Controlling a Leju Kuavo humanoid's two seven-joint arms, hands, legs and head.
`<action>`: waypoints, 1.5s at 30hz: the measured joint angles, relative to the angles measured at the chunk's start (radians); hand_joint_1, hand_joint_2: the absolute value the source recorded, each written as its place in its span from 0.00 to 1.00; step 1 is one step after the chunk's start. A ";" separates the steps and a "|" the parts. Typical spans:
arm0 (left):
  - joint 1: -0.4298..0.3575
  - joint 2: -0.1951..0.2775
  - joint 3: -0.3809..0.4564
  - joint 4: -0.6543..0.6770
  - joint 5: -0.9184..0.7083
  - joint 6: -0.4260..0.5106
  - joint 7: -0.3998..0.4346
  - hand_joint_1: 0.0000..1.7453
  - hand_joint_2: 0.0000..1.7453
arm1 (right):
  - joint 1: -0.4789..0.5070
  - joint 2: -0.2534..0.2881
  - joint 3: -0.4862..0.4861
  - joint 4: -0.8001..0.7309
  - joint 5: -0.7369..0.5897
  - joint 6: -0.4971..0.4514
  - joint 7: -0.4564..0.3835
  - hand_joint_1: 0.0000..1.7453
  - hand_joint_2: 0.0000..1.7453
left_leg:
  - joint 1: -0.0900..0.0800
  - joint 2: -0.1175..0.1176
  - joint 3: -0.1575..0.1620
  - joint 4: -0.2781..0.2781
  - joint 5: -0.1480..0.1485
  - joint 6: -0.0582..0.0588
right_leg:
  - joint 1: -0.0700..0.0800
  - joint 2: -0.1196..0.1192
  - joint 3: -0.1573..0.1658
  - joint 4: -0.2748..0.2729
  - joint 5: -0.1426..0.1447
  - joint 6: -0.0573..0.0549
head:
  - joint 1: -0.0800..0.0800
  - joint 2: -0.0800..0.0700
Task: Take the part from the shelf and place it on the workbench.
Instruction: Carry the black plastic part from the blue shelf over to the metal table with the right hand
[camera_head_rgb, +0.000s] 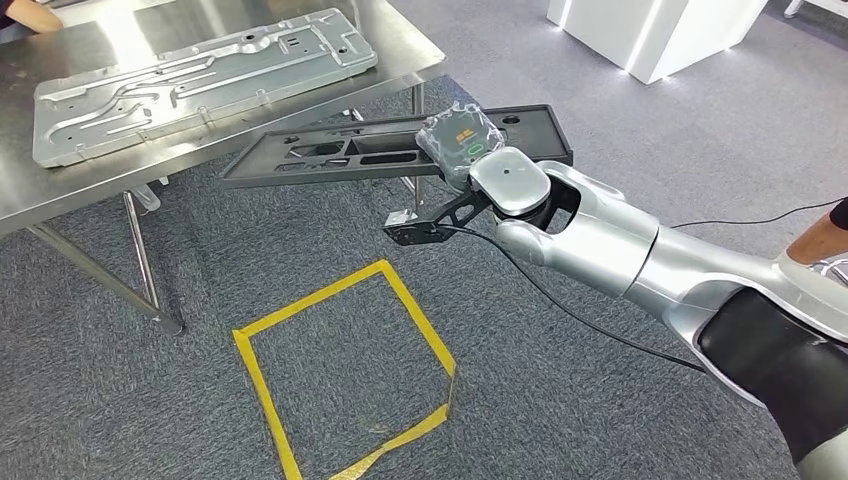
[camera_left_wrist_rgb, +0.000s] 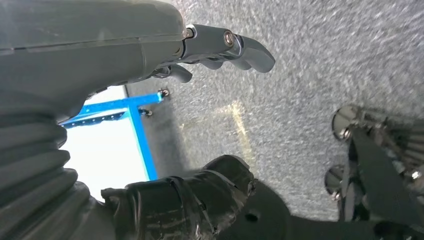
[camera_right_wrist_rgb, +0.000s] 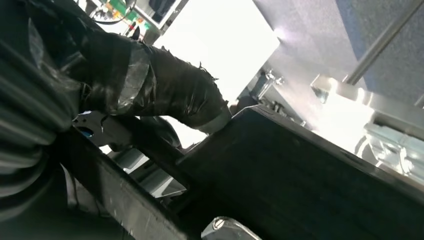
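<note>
The right hand (camera_head_rgb: 462, 148) grips a long black plastic part (camera_head_rgb: 330, 155) right of its middle, fingers (camera_right_wrist_rgb: 165, 95) clamped around its edge, holding it level in the air just off the near edge of the steel surface (camera_head_rgb: 60, 195). A silver stamped panel (camera_head_rgb: 200, 80) lies on that surface. The left hand (camera_left_wrist_rgb: 150, 45) hangs above grey carpet, fingers (camera_left_wrist_rgb: 245, 47) loosely curled, grasping nothing.

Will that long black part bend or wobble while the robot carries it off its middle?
The black part probably stays stiff: it juts out straight from the right robot hand without drooping. It seems fairly light, with big cut-outs. Held off its middle, it may tip or twist easily.
</note>
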 joint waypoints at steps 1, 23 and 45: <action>0.001 -0.001 0.000 0.000 0.001 0.001 -0.001 0.00 1.00 | -0.002 0.003 0.000 0.003 0.000 -0.002 -0.001 1.00 1.00 | 0.002 0.002 -0.008 0.020 -0.014 -0.006 | -0.003 -0.002 0.003 -0.003 0.001 -0.005 | -0.002 0.000; 0.000 -0.004 0.000 0.000 0.000 -0.005 0.017 0.00 1.00 | -0.005 0.035 0.025 0.052 0.001 -0.028 -0.010 1.00 1.00 | 0.014 0.012 0.030 -0.027 0.004 0.021 | -0.003 0.000 -0.115 0.219 -0.071 0.022 | 0.008 0.000; 0.000 -0.005 0.000 0.000 -0.029 0.016 0.018 0.00 1.00 | 0.002 0.034 0.024 0.054 0.037 -0.032 0.011 1.00 1.00 | 0.013 0.015 0.014 -0.022 0.012 -0.012 | -0.007 0.005 0.015 -0.017 -0.001 0.021 | 0.002 0.000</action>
